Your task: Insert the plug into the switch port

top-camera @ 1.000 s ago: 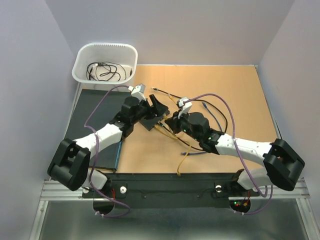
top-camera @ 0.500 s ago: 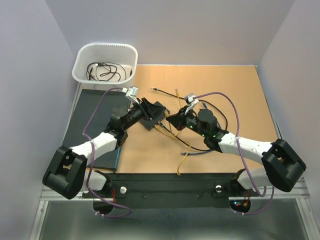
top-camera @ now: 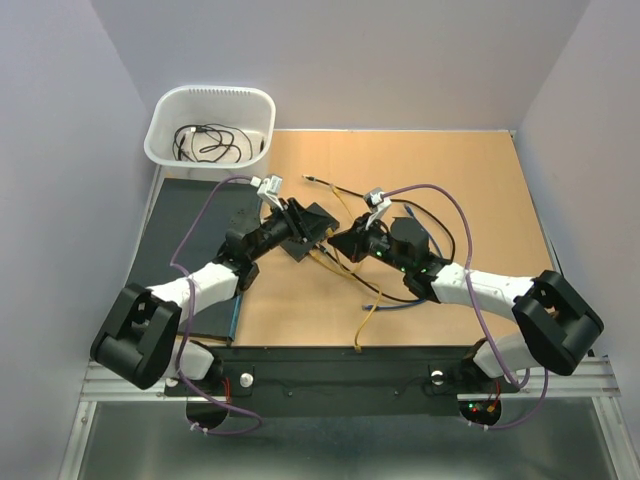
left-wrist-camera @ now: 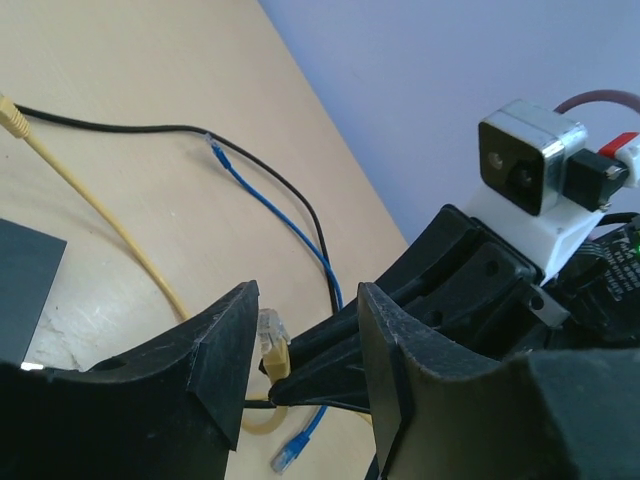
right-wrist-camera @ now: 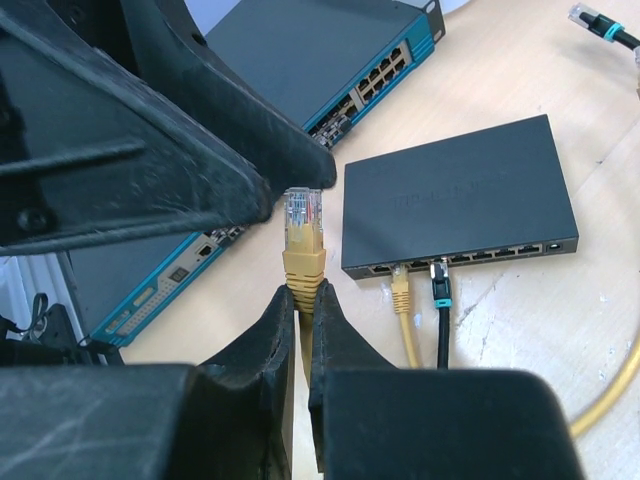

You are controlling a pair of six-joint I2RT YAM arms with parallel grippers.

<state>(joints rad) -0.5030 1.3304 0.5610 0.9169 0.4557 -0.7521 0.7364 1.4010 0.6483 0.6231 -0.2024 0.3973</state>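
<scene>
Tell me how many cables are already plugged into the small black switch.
2: a yellow cable and a black cable with a teal boot, side by side in the switch's front row.

Seen from above, the left jaws cover part of the black switch (top-camera: pixel 322 214), whose ports are indiscernible.

We see a tan wood-look desk (top-camera: pixel 480 190) closed in by plain pale lavender walls: back wall (top-camera: pixel 340 60), left wall (top-camera: pixel 60 150), right wall (top-camera: pixel 590 130). Aluminium rail (top-camera: pixel 120 392) runs along the desk's near edge, with a grey metal panel (top-camera: pixel 330 450) below it. We note soft, even light, walls bare and matte, desk top slightly scuffed
</scene>
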